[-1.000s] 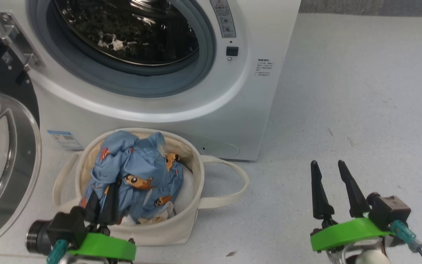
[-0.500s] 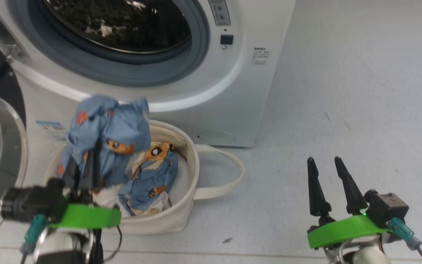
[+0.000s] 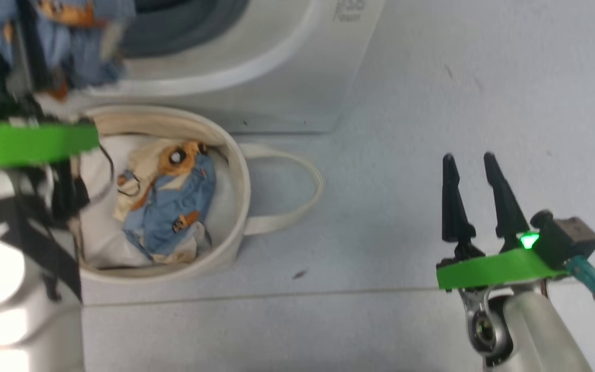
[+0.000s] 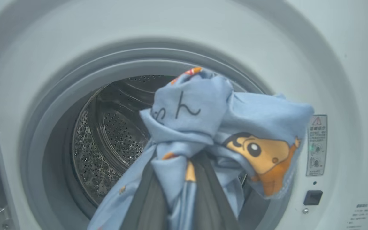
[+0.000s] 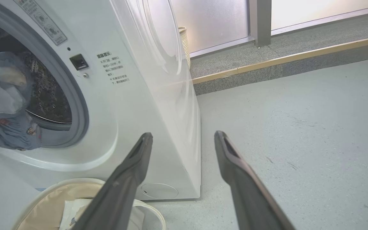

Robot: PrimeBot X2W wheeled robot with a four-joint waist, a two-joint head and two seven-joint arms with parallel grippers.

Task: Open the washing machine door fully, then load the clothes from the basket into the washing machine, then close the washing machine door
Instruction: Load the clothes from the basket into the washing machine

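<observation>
The clothes (image 4: 209, 127) hang pinched in the left claw (image 4: 179, 172) just in front of the washing machine (image 4: 267, 41), whose drum mouth is at about 3 o'clock of the bundle. Released this early, the drooping folds would likely catch on the grey gasket (image 4: 59, 95) or fall short. The bundle is bunched light blue cloth with an orange bear print. A second garment (image 3: 171, 206) lies in the basket (image 3: 235, 170), and at the basket's 3 o'clock the right claw (image 3: 468, 156) stands wide and empty.
</observation>
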